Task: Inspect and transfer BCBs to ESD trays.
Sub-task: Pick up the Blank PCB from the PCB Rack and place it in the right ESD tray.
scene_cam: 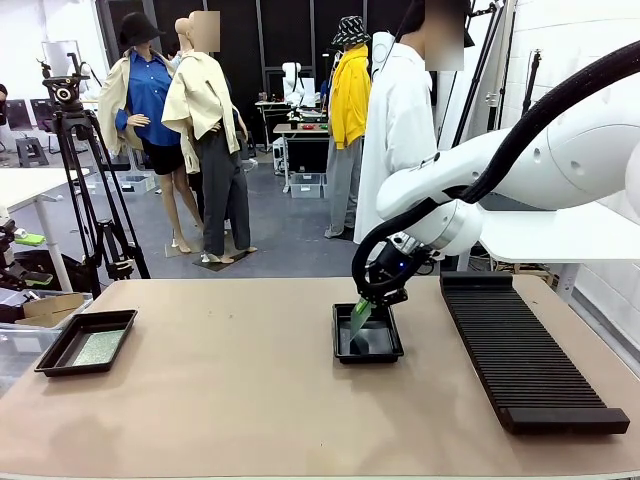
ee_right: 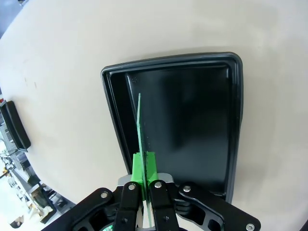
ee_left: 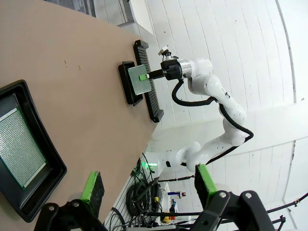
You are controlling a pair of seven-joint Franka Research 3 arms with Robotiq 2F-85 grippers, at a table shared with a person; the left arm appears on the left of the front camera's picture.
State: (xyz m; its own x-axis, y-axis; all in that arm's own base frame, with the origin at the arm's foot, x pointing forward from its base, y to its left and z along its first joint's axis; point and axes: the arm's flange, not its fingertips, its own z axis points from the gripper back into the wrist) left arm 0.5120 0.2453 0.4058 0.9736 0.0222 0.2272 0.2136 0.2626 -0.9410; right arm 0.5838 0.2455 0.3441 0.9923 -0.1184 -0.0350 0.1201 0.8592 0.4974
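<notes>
I had the right gripper (ee_right: 144, 166) clamped on a BCB (ee_right: 140, 122), on edge above the ESD tray (ee_right: 168, 60) near the middle of the table's (scene_cam: 220, 400) far edge, and judged it needed tilting flat and lowering inside the rim before release, while the left gripper (ee_left: 148, 182) gaped empty.

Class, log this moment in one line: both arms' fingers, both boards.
right fingers: shut on BCB, edge-on over middle tray | left fingers: open, empty | left tray: second BCB flat inside

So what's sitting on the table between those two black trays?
Nothing: in the front view the tabletop is bare between the left tray and the middle tray.
</notes>
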